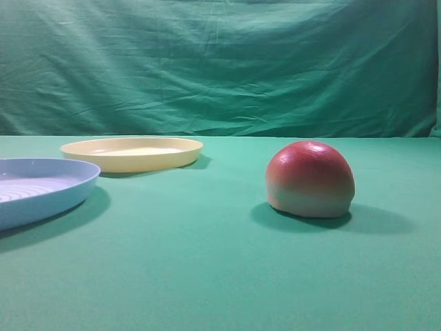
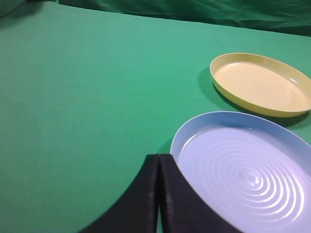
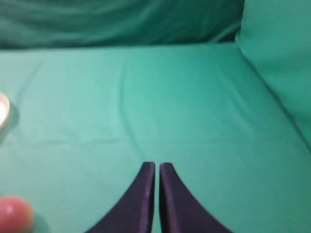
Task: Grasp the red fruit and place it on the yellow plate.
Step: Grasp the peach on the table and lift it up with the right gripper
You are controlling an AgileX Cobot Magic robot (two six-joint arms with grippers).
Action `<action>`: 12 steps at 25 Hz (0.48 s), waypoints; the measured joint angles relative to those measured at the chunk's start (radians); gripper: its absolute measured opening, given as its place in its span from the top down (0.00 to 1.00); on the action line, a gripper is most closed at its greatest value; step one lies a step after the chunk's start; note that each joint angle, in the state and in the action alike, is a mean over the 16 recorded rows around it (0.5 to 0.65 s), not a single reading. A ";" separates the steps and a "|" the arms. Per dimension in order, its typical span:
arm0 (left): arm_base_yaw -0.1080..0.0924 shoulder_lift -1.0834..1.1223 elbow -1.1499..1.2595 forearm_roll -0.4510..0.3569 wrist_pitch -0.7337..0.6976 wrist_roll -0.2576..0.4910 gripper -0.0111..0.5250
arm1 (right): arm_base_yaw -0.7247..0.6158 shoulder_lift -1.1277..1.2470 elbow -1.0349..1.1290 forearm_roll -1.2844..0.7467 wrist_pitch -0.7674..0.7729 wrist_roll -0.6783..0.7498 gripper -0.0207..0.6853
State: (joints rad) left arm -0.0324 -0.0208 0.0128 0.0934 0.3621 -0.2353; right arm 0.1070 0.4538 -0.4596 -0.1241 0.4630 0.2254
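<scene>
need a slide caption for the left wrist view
Left gripper, jaws shut, hangs beside the light blue ridged plate, with the empty yellow plate beyond on green cloth.

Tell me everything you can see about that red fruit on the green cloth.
The red fruit is a smooth, slightly glossy dome, like a peach with a flat base. Its top is deep red, fading to pale yellowish-green near the bottom. It sits flat side down on the green cloth, casting a soft shadow, with nothing else touching it. It lies to the right of the yellow plate and well apart from it. The right wrist view catches only a blurred edge of it at the lower left corner.
</scene>
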 joint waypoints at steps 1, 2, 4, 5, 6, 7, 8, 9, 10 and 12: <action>0.000 0.000 0.000 0.000 0.000 0.000 0.98 | 0.002 0.037 -0.024 0.006 0.044 -0.012 0.97; 0.000 0.000 0.000 0.000 0.000 0.000 0.98 | 0.004 0.072 -0.045 0.013 0.087 -0.023 0.97; 0.000 0.000 0.000 0.000 0.000 0.000 0.98 | 0.008 0.137 -0.084 0.033 0.166 -0.052 0.97; 0.000 0.000 0.000 0.000 0.000 0.000 0.98 | 0.010 0.167 -0.100 0.047 0.201 -0.069 0.97; 0.000 0.000 0.000 0.000 0.000 0.000 0.98 | 0.012 0.194 -0.116 0.064 0.234 -0.089 0.97; 0.000 0.000 0.000 0.000 0.000 0.000 0.98 | 0.014 0.221 -0.130 0.082 0.266 -0.111 0.97; 0.000 0.000 0.000 0.000 0.000 0.000 0.98 | 0.016 0.247 -0.144 0.103 0.295 -0.134 0.97; 0.000 0.000 0.000 0.000 0.000 0.000 0.98 | 0.017 0.270 -0.156 0.124 0.320 -0.156 0.97; 0.000 0.000 0.000 0.000 0.000 0.000 0.98 | 0.019 0.293 -0.167 0.147 0.343 -0.177 0.97; 0.000 0.000 0.000 0.000 0.000 0.000 0.98 | 0.022 0.338 -0.188 0.191 0.381 -0.218 0.97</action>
State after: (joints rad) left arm -0.0324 -0.0208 0.0128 0.0934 0.3621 -0.2353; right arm 0.1289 0.7915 -0.6478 0.0669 0.8440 0.0078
